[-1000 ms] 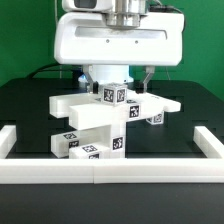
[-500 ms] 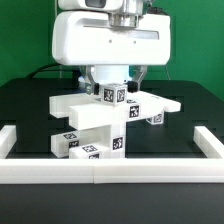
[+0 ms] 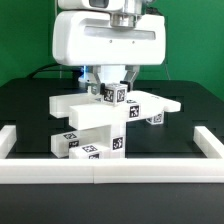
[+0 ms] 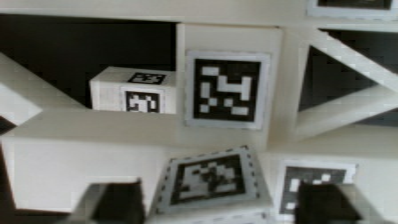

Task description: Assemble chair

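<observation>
The chair's white tagged parts stand stacked in the middle of the black table. A wide slotted panel (image 3: pixel 75 108) lies across the top and a blocky base (image 3: pixel 90 142) sits below it. My gripper (image 3: pixel 113 88) hangs straight over the stack, its fingers either side of the tagged top piece (image 3: pixel 113 96). In the wrist view the two dark fingers (image 4: pixel 118 198) flank that tagged piece (image 4: pixel 217 180), and a thin gap shows on each side. The gripper (image 4: pixel 221 196) is open and grips nothing. A small tagged cube (image 4: pixel 139 92) lies beyond.
A long white border rail (image 3: pixel 110 170) runs along the front and up both sides (image 3: pixel 205 140). A small tagged block (image 3: pixel 155 118) sits at the stack's right in the exterior view. The robot's white hand housing (image 3: pixel 108 40) hides part of the green backdrop behind it.
The fingers have drawn in from wide apart toward the tagged top piece. The hand and the stacked parts stay where they were.
</observation>
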You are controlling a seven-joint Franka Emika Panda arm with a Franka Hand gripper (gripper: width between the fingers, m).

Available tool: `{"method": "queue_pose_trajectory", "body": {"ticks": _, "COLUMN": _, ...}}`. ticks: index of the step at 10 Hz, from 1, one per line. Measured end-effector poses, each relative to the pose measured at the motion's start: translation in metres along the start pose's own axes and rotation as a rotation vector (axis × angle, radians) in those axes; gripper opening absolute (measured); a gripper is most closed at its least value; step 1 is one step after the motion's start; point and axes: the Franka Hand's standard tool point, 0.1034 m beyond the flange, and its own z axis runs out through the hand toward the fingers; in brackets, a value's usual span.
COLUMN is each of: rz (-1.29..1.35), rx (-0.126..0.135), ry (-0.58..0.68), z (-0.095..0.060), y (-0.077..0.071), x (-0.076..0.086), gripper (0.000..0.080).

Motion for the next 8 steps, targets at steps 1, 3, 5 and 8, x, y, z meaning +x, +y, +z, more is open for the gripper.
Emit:
{"method": "queue_pose_trajectory", "body": {"ticks": 1, "rz": 0.016, "rx": 0.0, "ry": 0.0, "z": 0.0, "y": 0.0001, "x": 0.0, "gripper": 0.0288}}
{"method": "queue_pose_trajectory", "body": {"ticks": 3, "rz": 0.05, "rx": 0.001, "ry": 0.001, "z": 0.0, "y": -0.0002, "x": 0.0001, "gripper": 0.0288}}
{"method": "queue_pose_trajectory", "body": {"ticks": 5, "rz": 0.179, "rx": 0.002, "ry": 0.001, "z": 0.0, "y": -0.0004, "x": 0.0002, "gripper": 0.0288}}
{"method": "queue_pose_trajectory", "body": {"ticks": 8, "rz": 0.388, "rx": 0.004, "ry": 0.002, "z": 0.0001, "y": -0.0008, "x": 0.0005, "gripper": 0.0289}}
